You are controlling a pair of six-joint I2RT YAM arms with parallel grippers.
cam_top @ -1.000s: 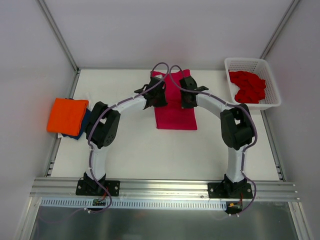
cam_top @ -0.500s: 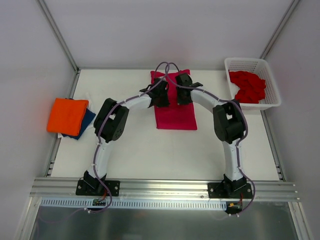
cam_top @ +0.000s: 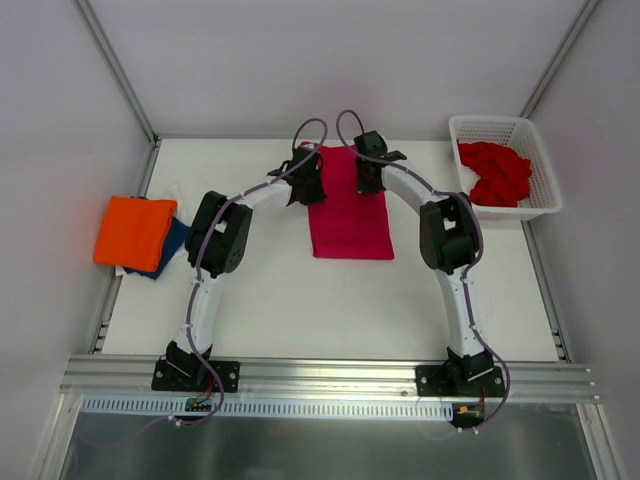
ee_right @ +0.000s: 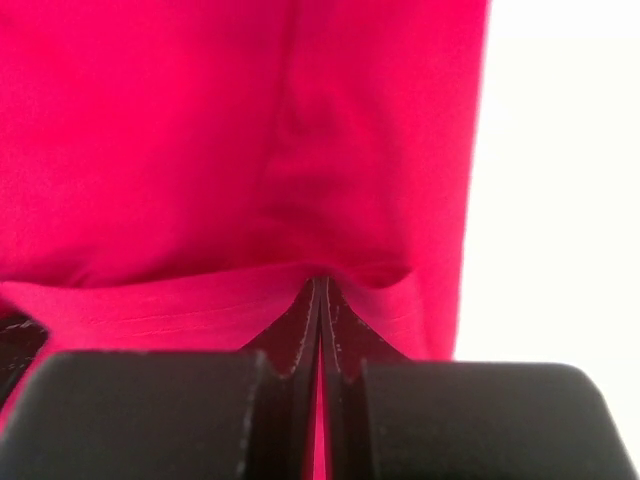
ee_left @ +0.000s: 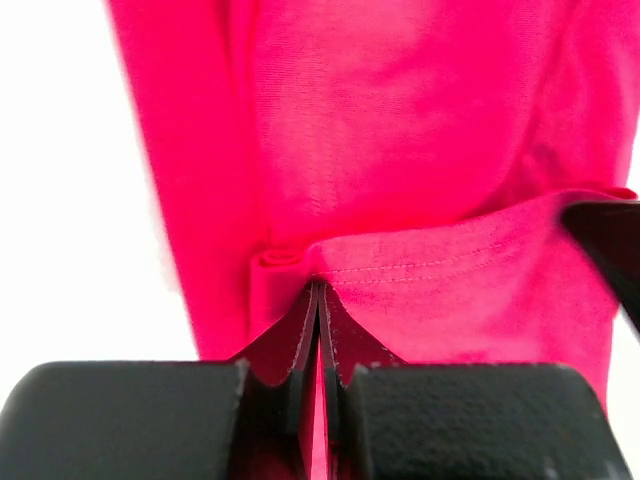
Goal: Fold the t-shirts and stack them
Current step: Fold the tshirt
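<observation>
The crimson-pink t-shirt lies as a long folded strip at the table's far middle. My left gripper is shut on its far left edge; in the left wrist view the pinched hem lifts off the cloth below at my left gripper. My right gripper is shut on the far right edge, and the right wrist view shows the fold pinched at my right gripper. An orange folded t-shirt lies on a dark blue one at the left. Red t-shirts fill the basket.
A white lattice basket stands at the far right corner. Metal frame posts and white walls close the table at the back and sides. Both arms arch over the table middle.
Both grippers have moved toward the far edge, pulling the shirt's pinched hem back with them. The stack and the basket have not moved.
</observation>
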